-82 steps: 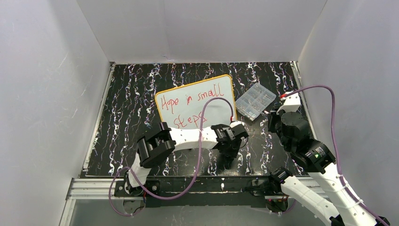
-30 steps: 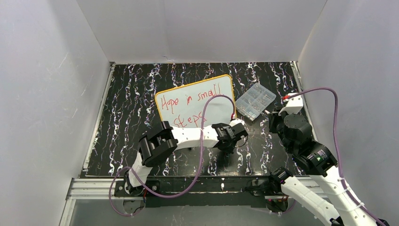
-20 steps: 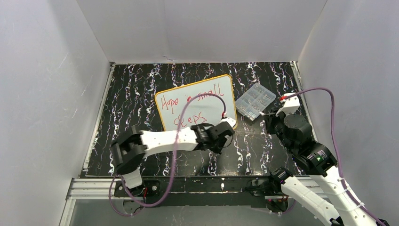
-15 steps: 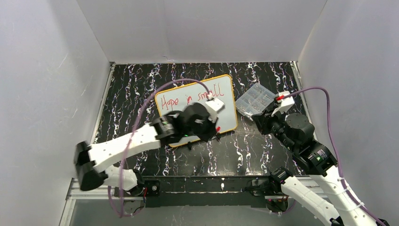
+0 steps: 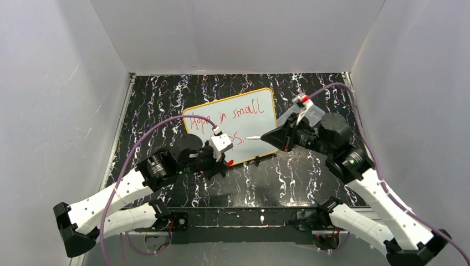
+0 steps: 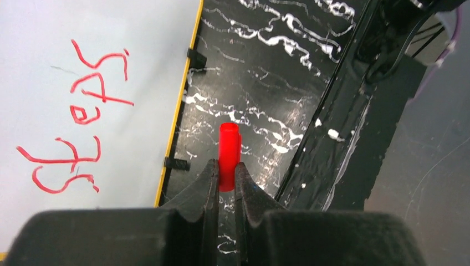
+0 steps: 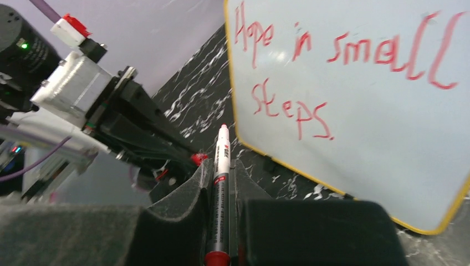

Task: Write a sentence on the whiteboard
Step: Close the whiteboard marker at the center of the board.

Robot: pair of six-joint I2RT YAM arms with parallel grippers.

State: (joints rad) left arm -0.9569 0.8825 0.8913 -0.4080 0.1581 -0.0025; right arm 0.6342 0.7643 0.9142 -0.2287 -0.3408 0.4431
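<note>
The whiteboard (image 5: 261,125) lies flat on the black marbled table, orange-yellow rim, tilted. The sentence (image 5: 244,112) reads "Hope in small steps." in red, on two lines; it also shows in the right wrist view (image 7: 343,52). My right gripper (image 5: 266,136) is shut on a white marker (image 7: 221,158) with a red rear end, held above the board's near right part with its tip pointing left. My left gripper (image 5: 224,162) is shut on a red marker cap (image 6: 229,152) just off the board's near edge (image 6: 183,94). Cap and marker tip are a short way apart.
A clear plastic parts box (image 5: 284,118) sits right of the board, mostly hidden behind my right wrist. White walls enclose the table on three sides. The metal rail with the arm bases (image 5: 238,219) runs along the near edge.
My left arm swung left and back, bringing the cap to the board's near edge. My right arm moved in from the right and laid the marker level over the board, tip leftward.
</note>
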